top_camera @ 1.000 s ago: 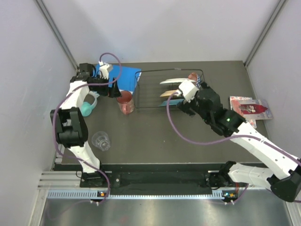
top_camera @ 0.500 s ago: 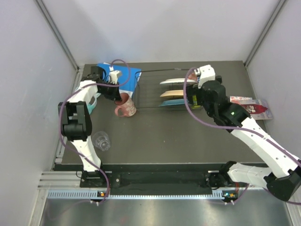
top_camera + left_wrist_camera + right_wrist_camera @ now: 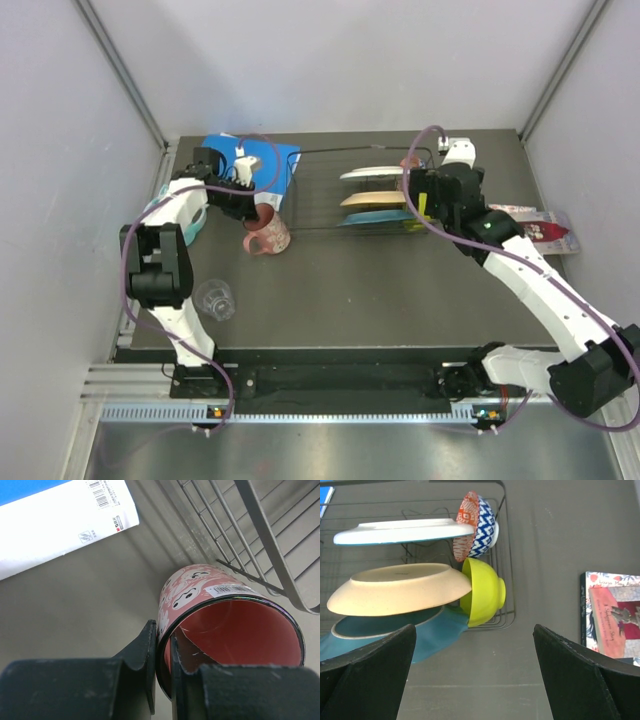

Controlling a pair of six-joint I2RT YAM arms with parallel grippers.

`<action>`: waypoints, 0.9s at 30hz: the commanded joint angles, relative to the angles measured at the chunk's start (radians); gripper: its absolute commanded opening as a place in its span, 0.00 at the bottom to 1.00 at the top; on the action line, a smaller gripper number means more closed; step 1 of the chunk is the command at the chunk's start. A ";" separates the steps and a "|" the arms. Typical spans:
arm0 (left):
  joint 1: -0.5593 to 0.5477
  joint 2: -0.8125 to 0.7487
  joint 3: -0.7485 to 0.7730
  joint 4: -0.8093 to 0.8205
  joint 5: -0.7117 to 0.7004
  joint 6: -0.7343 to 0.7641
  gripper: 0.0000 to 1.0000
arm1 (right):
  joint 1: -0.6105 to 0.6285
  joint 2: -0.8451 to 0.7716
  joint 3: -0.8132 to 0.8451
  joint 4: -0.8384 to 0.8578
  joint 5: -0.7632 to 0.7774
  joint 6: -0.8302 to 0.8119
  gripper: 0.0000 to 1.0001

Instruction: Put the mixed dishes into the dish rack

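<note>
Pinching the mug by its rim, 1 finger inside and 1 outside, the left gripper holds it tipped just beside the rack's left wall. The grip looks meant to carry it over the low wire, with the book close by and the glass waiting well apart. White plate, peach plate and teal plate stand on edge mid-rack, lime bowl and patterned bowl lean at its right end, leaving bare wire on the left as likely landing room, while the right gripper hangs spread wide and empty above them.
</note>
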 commanded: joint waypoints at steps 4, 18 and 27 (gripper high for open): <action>-0.030 0.021 -0.056 -0.056 -0.001 -0.004 0.00 | -0.014 -0.008 -0.027 0.039 -0.027 0.030 1.00; 0.083 -0.364 0.161 0.122 0.224 -0.301 0.00 | -0.021 -0.014 0.114 0.216 -0.456 0.157 1.00; 0.143 -0.392 0.076 1.060 0.318 -1.197 0.00 | -0.056 0.108 0.062 0.841 -0.967 0.577 1.00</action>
